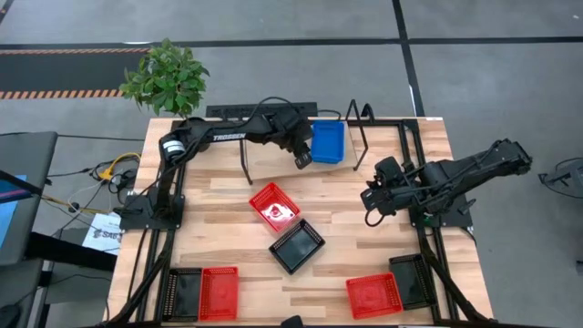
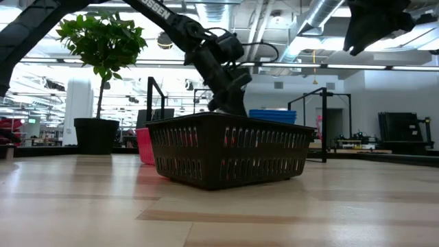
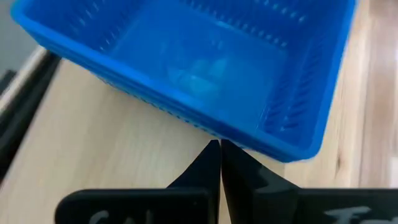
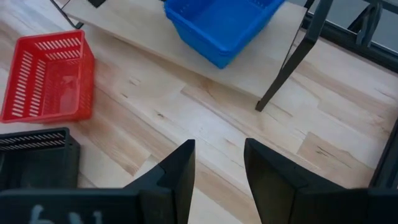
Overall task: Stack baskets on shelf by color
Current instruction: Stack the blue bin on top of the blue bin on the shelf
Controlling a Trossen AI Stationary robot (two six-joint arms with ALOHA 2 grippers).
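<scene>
A stack of blue baskets (image 1: pixel 329 141) (image 3: pixel 205 68) (image 4: pixel 217 25) rests flat on the shelf (image 1: pixel 383 146) (image 3: pixel 93 124) at the table's far edge. My left gripper (image 1: pixel 302 160) (image 3: pixel 219 149) is shut, its tips right at the stack's left rim. My right gripper (image 1: pixel 372 199) (image 4: pixel 219 158) hangs open above the table, right of centre and clear of everything. A red basket (image 1: pixel 273 205) (image 4: pixel 46 78) and a black basket (image 1: pixel 296 246) (image 2: pixel 226 154) sit mid-table. My left gripper's shut fingertips (image 3: pixel 211 158) stand level against the outer edge of the blue stack's rim (image 3: pixel 214 127), coming from the table's left. Whether they touch the rim I cannot tell. The stack rests flat on the shelf board.
Near the left corner a black basket (image 1: pixel 182 292) and a red basket (image 1: pixel 219 292) sit side by side; near the right corner, a red one (image 1: pixel 373 296) and a black one (image 1: pixel 410 278). A potted plant (image 1: pixel 166 75) stands beyond the far left corner. Black shelf legs (image 4: pixel 292 62) stand on the table.
</scene>
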